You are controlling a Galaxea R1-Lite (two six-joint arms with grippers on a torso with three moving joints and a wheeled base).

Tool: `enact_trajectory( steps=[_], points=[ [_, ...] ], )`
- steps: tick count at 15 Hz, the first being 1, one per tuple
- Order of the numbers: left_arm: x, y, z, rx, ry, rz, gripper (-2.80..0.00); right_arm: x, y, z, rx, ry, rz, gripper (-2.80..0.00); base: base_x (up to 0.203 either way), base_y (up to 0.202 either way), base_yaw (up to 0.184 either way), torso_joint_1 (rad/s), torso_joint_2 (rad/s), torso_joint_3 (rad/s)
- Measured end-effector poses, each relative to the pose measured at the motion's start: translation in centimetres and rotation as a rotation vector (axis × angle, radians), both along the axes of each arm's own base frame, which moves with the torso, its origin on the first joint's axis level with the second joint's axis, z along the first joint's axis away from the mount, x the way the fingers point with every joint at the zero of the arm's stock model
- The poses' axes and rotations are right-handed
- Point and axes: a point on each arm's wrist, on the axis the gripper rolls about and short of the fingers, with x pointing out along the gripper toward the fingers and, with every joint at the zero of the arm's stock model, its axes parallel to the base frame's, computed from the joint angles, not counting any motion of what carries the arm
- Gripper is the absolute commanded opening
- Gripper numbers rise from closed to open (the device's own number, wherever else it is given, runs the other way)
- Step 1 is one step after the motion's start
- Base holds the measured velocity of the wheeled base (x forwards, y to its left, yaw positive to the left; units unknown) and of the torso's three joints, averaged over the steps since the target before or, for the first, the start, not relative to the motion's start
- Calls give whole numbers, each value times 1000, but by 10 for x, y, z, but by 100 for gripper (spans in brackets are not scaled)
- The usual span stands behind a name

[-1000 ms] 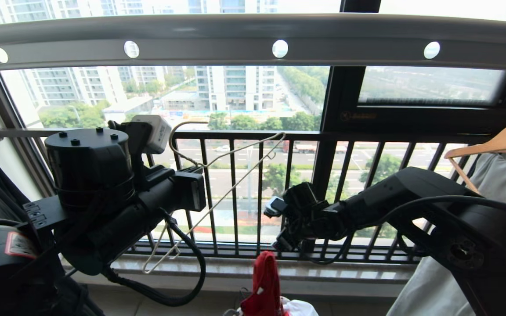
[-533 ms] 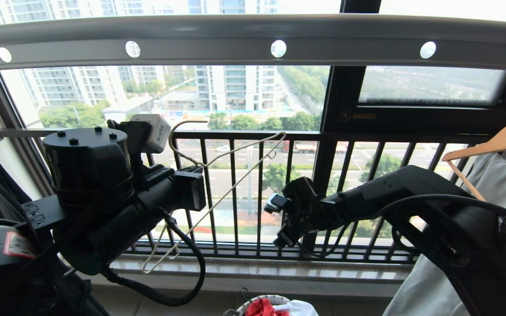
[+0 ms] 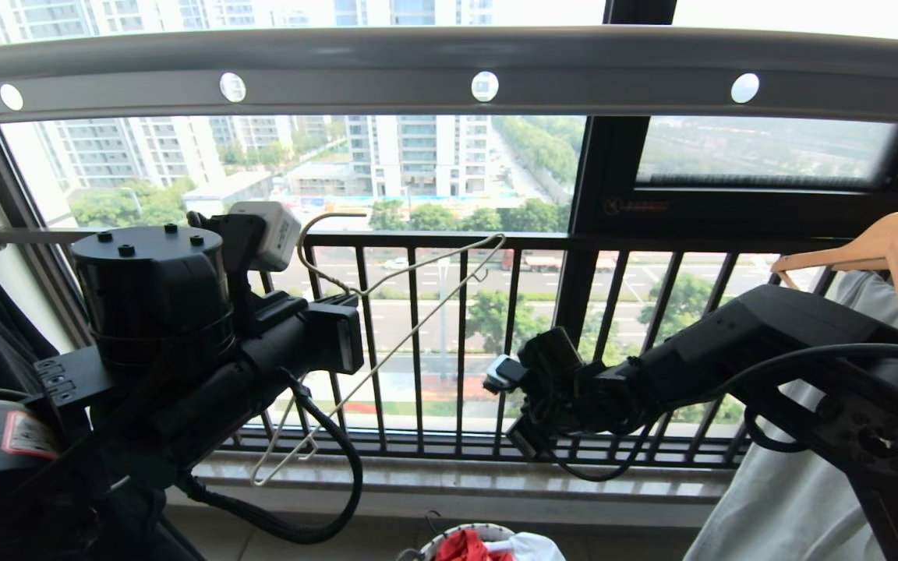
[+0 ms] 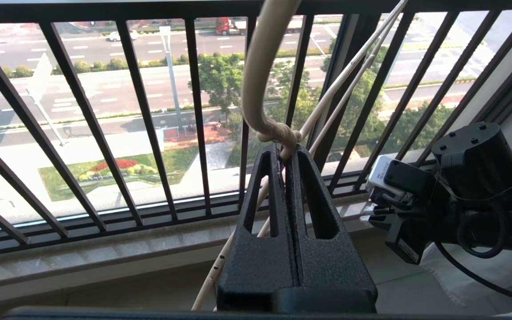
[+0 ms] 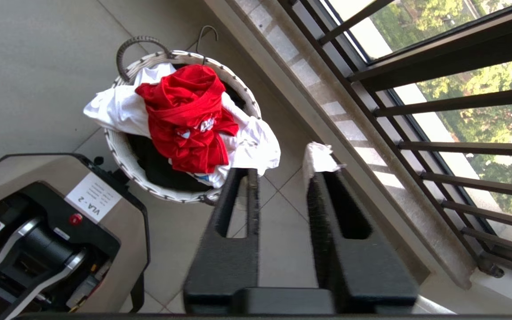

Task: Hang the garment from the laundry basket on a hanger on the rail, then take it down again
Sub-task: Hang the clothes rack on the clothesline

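The red garment [image 5: 185, 120] lies crumpled on top of the laundry basket [image 5: 122, 155] on the floor, and its top edge shows as the garment [image 3: 457, 545] at the bottom of the head view. My right gripper [image 5: 282, 173] hangs above and beside the basket, open, with only floor between its fingers. A white scrap [image 5: 320, 155] clings to one fingertip. My left gripper [image 4: 282, 149] is shut on the twisted neck of the cream wire hanger [image 3: 433, 261], held up in front of the window. The grey rail [image 3: 340, 86] runs overhead.
The black barred window railing [image 3: 457, 343] and stone sill lie just beyond both arms. A wooden hanger [image 3: 893, 241] with a pale garment [image 3: 807, 483] hangs at the right. White cloth [image 5: 247, 142] fills the basket under the red shirt. The robot's base [image 5: 38, 235] is beside the basket.
A second ago the red garment stood up in a column below my right gripper; it has dropped into the basket. The right arm has shifted slightly right. The left arm has kept still.
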Motion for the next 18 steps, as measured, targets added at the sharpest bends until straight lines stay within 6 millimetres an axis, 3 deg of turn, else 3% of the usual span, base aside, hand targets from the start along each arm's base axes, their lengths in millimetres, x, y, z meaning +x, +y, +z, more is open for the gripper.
enact_trajectory(
  steps=[6,14,18],
  points=[
    [-1,0,-1,4,5,-3,-280,-82,-23,41,56,-78,-77,-280,0,0,0,0,0,0],
    [2,-5,-13,37,39,-14,-280,-186,-89,112,87,-337,-229,-280,0,0,0,0,0,0],
    [-8,2,-22,97,50,-23,-280,-232,-136,147,76,-499,-421,-280,0,0,0,0,0,0]
  ],
)
